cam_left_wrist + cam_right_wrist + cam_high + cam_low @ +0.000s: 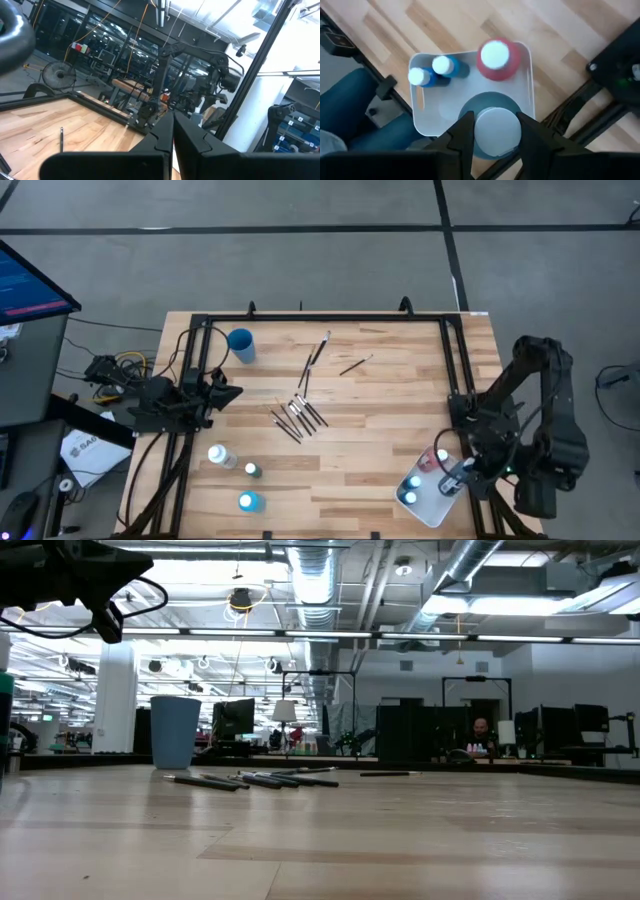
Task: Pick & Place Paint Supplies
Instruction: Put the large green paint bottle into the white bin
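A teal bottle (492, 131) sits pinched in the right gripper (493, 134) above the white tray (527, 90); the left gripper (172, 145), fingers pressed together, idles at the table's left edge.

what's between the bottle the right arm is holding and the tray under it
Nothing visible. The right gripper holds the teal bottle directly over a bare patch of the white tray; the red bottle and two blue bottles stand off to the side.

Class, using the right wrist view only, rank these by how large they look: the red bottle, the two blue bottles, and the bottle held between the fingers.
1. Held teal bottle, though it is nearest the camera.
2. Red bottle.
3. The two blue bottles look alike; no ranking between them.
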### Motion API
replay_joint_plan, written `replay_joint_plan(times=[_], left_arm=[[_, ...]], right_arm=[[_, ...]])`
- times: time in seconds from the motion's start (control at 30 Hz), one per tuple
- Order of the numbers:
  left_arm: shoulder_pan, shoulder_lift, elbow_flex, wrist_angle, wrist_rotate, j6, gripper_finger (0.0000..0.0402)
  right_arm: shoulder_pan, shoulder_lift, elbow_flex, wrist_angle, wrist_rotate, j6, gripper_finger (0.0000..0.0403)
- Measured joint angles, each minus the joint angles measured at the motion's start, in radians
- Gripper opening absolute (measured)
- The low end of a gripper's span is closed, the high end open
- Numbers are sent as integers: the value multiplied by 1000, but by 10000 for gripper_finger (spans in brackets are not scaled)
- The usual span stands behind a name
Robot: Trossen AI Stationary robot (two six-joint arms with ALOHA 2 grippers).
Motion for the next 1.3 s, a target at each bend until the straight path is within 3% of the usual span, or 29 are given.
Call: replay_joint_plan(times=[0.47,0.6,0.87,1.3], left_arm=[[0,0,0,4,0,0,4],[0,0,0,4,0,0,4],[0,0,0,5,0,0,4],[0,0,0,6,0,0,4]], right_arm=[[23,106,-112,2,-13,98,115],[23,133,-115,3,-74,101,119],[14,150,-115,6,-80,100,122],[5,149,-114,3,-79,53,190]])
